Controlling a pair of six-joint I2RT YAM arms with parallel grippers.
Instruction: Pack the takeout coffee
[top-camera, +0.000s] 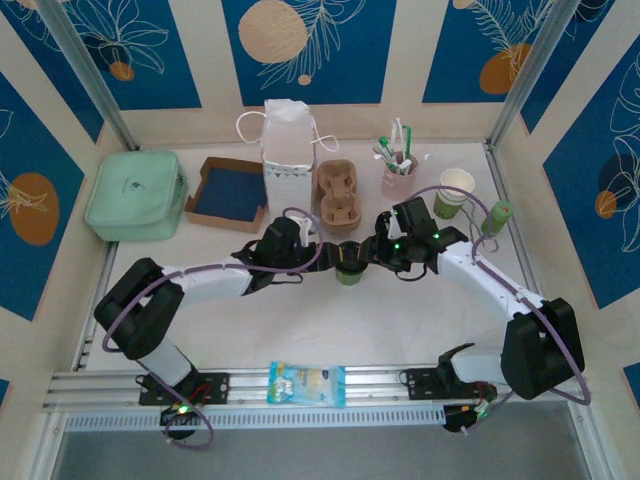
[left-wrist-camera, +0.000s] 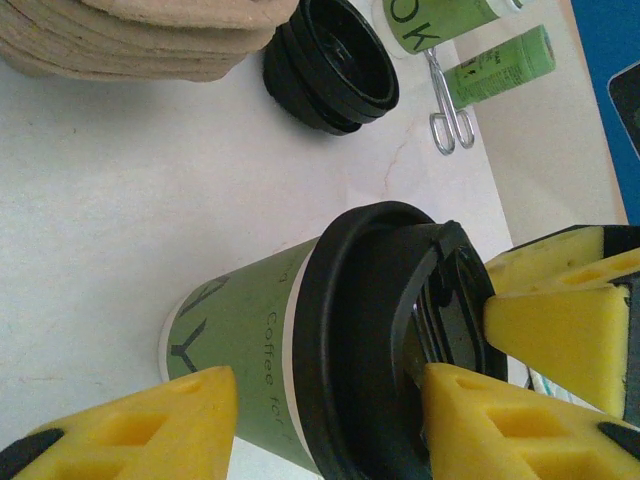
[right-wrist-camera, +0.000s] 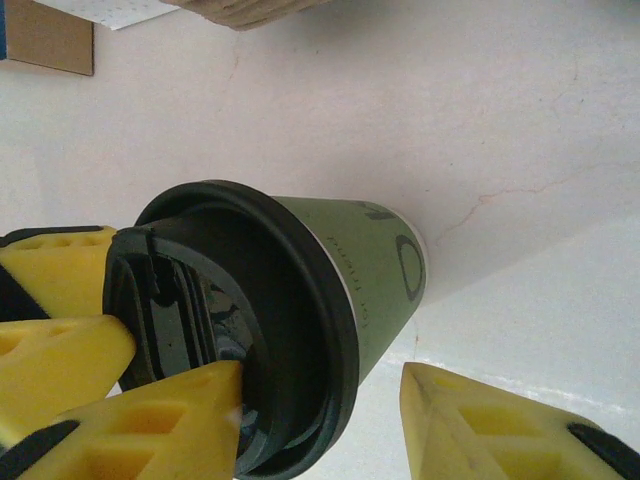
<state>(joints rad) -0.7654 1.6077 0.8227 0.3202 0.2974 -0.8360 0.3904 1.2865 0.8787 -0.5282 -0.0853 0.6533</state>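
The takeout coffee (top-camera: 348, 270) is found near the middle of the table (top-camera: 250, 330), just on the near side of the stacked pulp cup carriers (top-camera: 338, 192), with its black lid (left-wrist-camera: 360, 330) seated on the rim. It is flanked by both arms: the left gripper (left-wrist-camera: 331, 385) is set at its left side and the right gripper (right-wrist-camera: 321, 375) at its right, so that the 2 meet at the cup.

In the left wrist view the left gripper's jaws are seen about half spread with the cup between them. 1 yellow foam finger (left-wrist-camera: 500, 425) lies against the lid's top and the other (left-wrist-camera: 140, 435) overlaps the green wall, but whether the cup is actually clamped cannot be told. The right gripper's jaws are likewise spread partway around the cup. 1 finger (right-wrist-camera: 150, 430) is pressed to the lid, while a thin strip of table is left showing between the other finger (right-wrist-camera: 500, 430) and the cup's wall, so no grip is closed there.

Along the far edge, from the left corner rightwards, are ranged a mint-green bag (top-camera: 135, 193), a cardboard tray (top-camera: 228, 193), a white paper bag (top-camera: 288, 140), a pink cup of stirrers (top-camera: 399, 178), an open paper cup (top-camera: 455, 192) and a slim green tube (top-camera: 499, 215). A blue packet (top-camera: 307, 384) is laid on the rail at the near edge
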